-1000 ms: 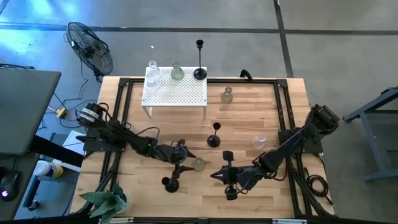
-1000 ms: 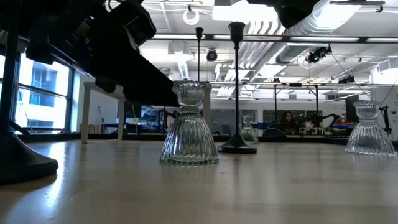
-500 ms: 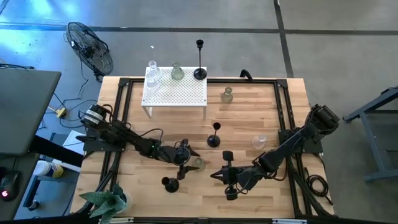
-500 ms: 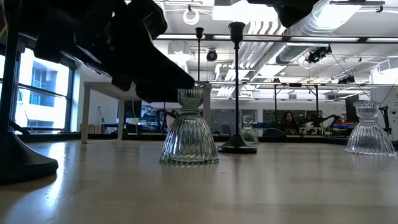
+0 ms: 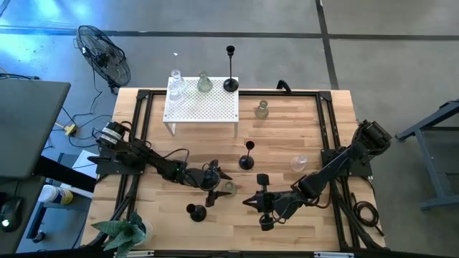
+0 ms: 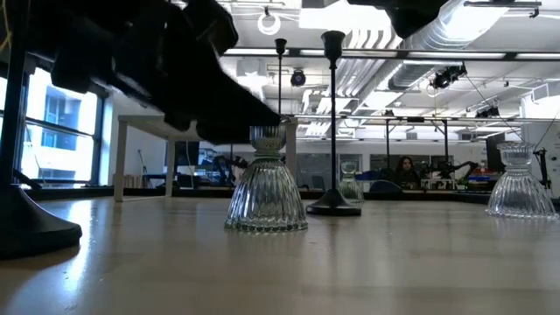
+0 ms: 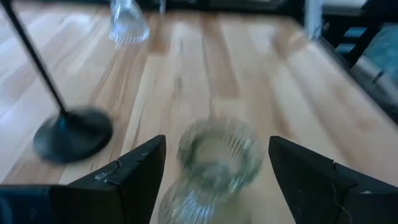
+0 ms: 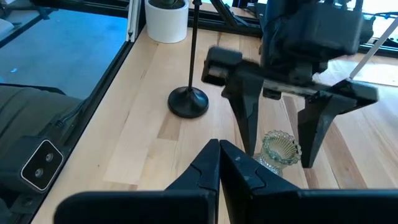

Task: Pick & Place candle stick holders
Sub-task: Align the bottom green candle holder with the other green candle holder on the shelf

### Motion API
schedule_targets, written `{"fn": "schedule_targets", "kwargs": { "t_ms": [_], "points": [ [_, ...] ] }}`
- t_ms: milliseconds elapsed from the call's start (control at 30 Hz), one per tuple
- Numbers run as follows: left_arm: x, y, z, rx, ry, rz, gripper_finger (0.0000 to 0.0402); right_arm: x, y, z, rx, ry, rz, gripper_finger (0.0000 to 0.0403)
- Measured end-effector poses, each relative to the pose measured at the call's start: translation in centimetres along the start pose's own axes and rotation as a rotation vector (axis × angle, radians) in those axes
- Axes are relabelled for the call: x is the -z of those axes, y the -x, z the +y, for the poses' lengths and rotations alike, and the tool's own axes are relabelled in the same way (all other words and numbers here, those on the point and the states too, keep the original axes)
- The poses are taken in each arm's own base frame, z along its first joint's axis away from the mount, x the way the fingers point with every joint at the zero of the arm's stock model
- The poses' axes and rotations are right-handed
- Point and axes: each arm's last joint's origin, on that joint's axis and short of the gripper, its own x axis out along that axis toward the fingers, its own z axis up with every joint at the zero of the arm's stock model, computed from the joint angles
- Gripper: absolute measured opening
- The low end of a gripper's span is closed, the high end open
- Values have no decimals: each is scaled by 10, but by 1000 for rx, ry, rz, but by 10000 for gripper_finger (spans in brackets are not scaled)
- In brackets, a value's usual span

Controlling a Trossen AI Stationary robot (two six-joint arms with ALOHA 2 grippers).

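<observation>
High view: left gripper [image 5: 217,180] spread wide around ribbed glass holder [image 5: 229,188] — fingers [image 8: 249,118] flank it, not clamped. Holder stands upright on table [image 5: 287,136], just front of middle. Black stemmed holder [image 5: 196,211] just beside glass holder, toward front-left; second black holder [image 5: 247,160] near, farther back. White perforated table [image 5: 201,107] well behind. Right gripper [image 5: 248,202] pinched shut, empty — just right of glass holder.

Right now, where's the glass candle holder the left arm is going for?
In the high view, the ribbed glass holder stands near the table's front middle, between the left gripper's open fingers, with a black holder just front-left.
</observation>
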Motion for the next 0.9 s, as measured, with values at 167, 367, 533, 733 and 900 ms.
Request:
{"fn": "schedule_targets", "kwargs": {
  "t_ms": [167,367,533,733,900],
  "points": [
    [2,-1,0,-1,-9,4,259,0,0,0,0,3,0,2],
    [1,-1,0,1,-24,-5,203,0,0,0,0,7,0,2],
    [1,-1,0,2,-32,-6,175,0,0,0,0,10,0,1],
    [-1,0,0,-4,-41,-5,175,0,0,0,0,10,0,1],
    [-13,8,0,-10,-56,-25,175,0,0,0,-3,10,1,1]
  ]
}}
